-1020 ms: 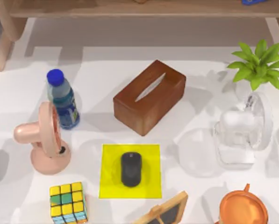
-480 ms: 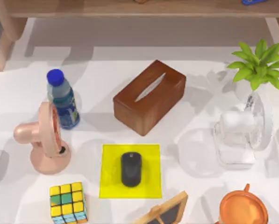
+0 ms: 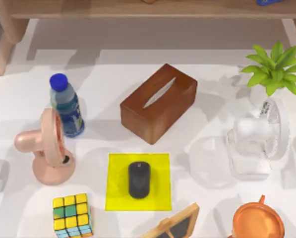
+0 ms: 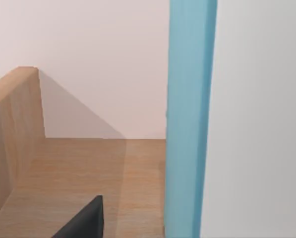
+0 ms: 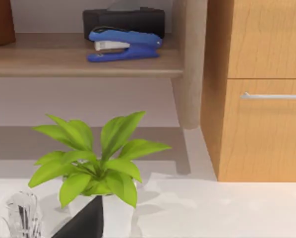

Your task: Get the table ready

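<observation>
Bright, even light covers the white worktop (image 3: pixel 108 84). Soft grey shadows fall beside each object. No glare shows anywhere.

A dark charcoal, flat-sided, wedge-shaped piece of my left end effector (image 4: pixel 83 220) juts out matte and unmarked. My right end effector (image 5: pixel 86 220) shows the same dark, angular wedge.

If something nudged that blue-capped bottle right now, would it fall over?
Probably, yes. The bottle stands upright, tall and narrow on the smooth table, so it would likely tip. Being round, it may then roll toward the pink fan beside it.
</observation>
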